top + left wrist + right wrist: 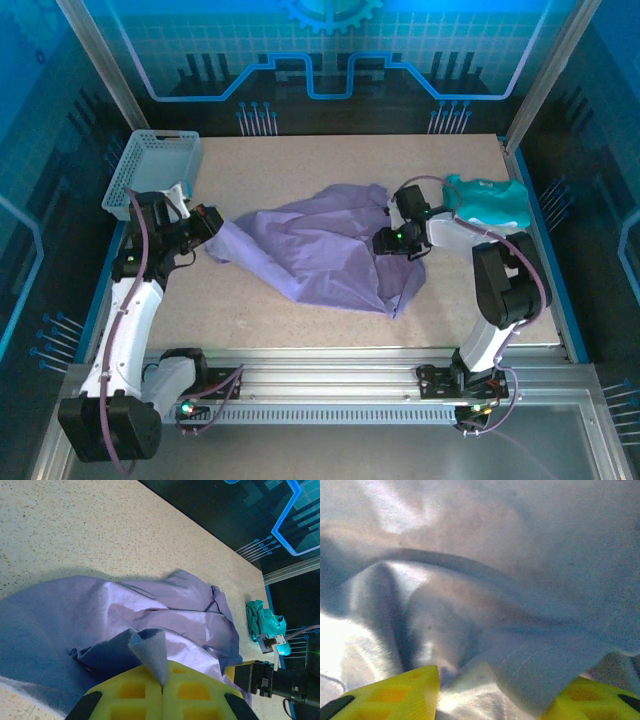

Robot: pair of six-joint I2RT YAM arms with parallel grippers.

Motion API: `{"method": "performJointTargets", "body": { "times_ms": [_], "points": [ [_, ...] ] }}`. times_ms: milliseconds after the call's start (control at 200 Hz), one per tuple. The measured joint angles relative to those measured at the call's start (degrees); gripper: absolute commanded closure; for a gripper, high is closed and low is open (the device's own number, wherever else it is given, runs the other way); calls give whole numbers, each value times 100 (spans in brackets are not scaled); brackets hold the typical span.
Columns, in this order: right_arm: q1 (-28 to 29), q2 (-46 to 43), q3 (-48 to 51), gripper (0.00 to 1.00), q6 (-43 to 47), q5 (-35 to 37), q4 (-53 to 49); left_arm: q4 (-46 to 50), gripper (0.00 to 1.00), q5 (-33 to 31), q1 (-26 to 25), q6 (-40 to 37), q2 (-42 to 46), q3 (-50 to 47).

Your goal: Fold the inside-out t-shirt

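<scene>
on the speckled counter the lavender t-shirt lies crumpled just right of the basket, left gripper clenched on its basket-side edge, likely to stretch it, right gripper spread open over the far edge.

Top view: bright, even overhead light; blue cast from backdrop; table sharp edge to edge. Soft shadows in t-shirt folds.
Left wrist view: glare sheen on cloth crest, dark shadow near left gripper; yellow pads slightly soft.
Right wrist view: strong blur, blown-out white patch lower left, right gripper out of focus.
</scene>
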State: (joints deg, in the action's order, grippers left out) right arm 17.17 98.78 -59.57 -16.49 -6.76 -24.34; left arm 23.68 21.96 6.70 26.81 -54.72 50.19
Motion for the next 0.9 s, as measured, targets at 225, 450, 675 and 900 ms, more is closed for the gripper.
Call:
{"method": "performJointTargets", "body": {
  "times_ms": [225, 450, 675, 900],
  "points": [
    [-13, -332, 190, 62, 341, -444, -11, -2, 100, 4, 0, 0, -33, -13],
    [-282, -549, 509, 63, 350, -573, 31, -4, 100, 33, 0, 0, -52, -15],
    [-387, -529, 549, 63, 319, -437, 33, -17, 100, 46, 0, 0, -52, -35],
    [-463, -424, 605, 63, 240, -411, 28, -42, 100, 46, 0, 2, -52, -55]
  ]
}}
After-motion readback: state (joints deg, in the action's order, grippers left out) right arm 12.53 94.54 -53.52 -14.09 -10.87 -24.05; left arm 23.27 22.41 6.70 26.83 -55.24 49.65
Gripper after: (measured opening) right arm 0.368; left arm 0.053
